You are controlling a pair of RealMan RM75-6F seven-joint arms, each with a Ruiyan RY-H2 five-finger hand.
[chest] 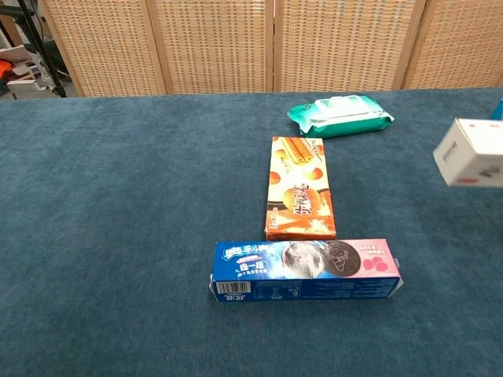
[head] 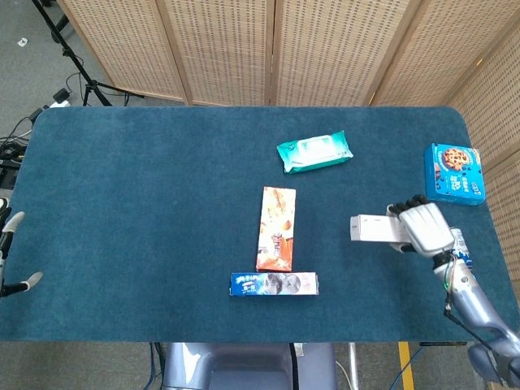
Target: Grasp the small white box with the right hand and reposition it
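My right hand (head: pixel 424 230) grips the small white box (head: pixel 374 229) by its right end and holds it above the blue table (head: pixel 146 203), right of the orange box. In the chest view the white box (chest: pixel 470 154) hangs blurred at the right edge, and the hand itself is out of frame there. Only the fingertips of my left hand (head: pixel 11 258) show at the far left edge of the head view, spread apart and holding nothing.
A teal wipes pack (head: pixel 315 151) lies at the back centre. An orange snack box (head: pixel 276 227) and a blue cookie box (head: pixel 275 283) lie mid-table. A blue cookie carton (head: pixel 453 173) sits at the right edge, and a blue can (head: pixel 463 250) lies beside my right wrist.
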